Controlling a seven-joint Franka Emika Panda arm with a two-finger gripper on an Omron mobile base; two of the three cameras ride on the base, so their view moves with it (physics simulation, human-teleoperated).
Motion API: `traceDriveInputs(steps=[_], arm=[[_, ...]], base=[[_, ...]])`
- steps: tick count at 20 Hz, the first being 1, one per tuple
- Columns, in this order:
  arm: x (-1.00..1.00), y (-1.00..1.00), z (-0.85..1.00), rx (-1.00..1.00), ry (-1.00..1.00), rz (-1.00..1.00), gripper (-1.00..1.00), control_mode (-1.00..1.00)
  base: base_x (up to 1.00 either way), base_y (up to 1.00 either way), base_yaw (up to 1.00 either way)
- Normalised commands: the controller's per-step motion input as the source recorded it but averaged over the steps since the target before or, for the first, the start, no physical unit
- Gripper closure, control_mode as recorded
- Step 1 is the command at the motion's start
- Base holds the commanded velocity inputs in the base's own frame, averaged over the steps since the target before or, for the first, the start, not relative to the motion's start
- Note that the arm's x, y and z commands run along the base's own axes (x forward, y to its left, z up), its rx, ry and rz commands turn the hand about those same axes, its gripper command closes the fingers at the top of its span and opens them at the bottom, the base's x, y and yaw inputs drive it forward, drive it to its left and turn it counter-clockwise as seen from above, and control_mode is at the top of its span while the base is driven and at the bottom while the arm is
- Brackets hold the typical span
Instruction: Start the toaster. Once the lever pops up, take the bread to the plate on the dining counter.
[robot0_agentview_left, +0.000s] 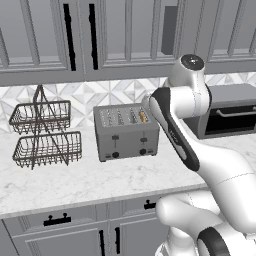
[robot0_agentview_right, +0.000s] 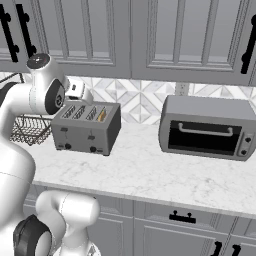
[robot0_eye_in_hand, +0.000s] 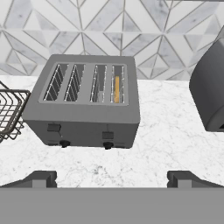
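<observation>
I have the gripper (robot0_eye_in_hand: 112, 178) held above and in front of the toaster (robot0_eye_in_hand: 83, 103), looking down on it; its two fingertips stand wide apart at the bottom of the hand view with nothing between them, so nothing is held. The toaster sits on the marble worktop (robot0_agentview_left: 100, 180) against the tiled wall, four slots on top. The bread (robot0_eye_in_hand: 117, 89) stands on edge in the rightmost slot as seen from the front, only its golden crust edge showing, the rest sunk inside. That placement tells me which lever matters: of the two small black levers on the front, the right-hand lever (robot0_eye_in_hand: 107, 135) sits below the pair of slots holding the slice. The right-hand lever appears to be lower than the left one, so I judge that toasting has been started. The arm is parked high, I think, so the hand camera takes in slots and front panel together before I commit to a descent. To one side stands a two-tier wire basket (robot0_agentview_left: 44, 132), near the toaster but apart from it; on the other side a toaster oven (robot0_agentview_right: 206, 127) sits well apart. Neither crowds the front panel. Next move, in my judgement: hold still and wait for the right-hand lever to pop up, then take the bread.
</observation>
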Motion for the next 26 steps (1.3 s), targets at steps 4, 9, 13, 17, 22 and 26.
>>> traceDriveInputs(steps=[4, 9, 13, 17, 22, 26], arm=[[0.00, 0.00, 0.00, 0.00, 0.00, 0.00, -1.00, -1.00], [0.00, 0.00, 0.00, 0.00, 0.00, 0.00, -1.00, -1.00], [0.00, 0.00, 0.00, 0.00, 0.00, 0.00, -1.00, -1.00], [0.00, 0.00, 0.00, 0.00, 0.00, 0.00, -1.00, -1.00], [0.00, 0.00, 0.00, 0.00, 0.00, 0.00, -1.00, -1.00], [0.00, 0.00, 0.00, 0.00, 0.00, 0.00, -1.00, -1.00]], base=[[0.00, 0.00, 0.00], [0.00, 0.00, 0.00], [0.00, 0.00, 0.00], [0.00, 0.00, 0.00], [0.00, 0.00, 0.00], [0.00, 0.00, 0.00]])
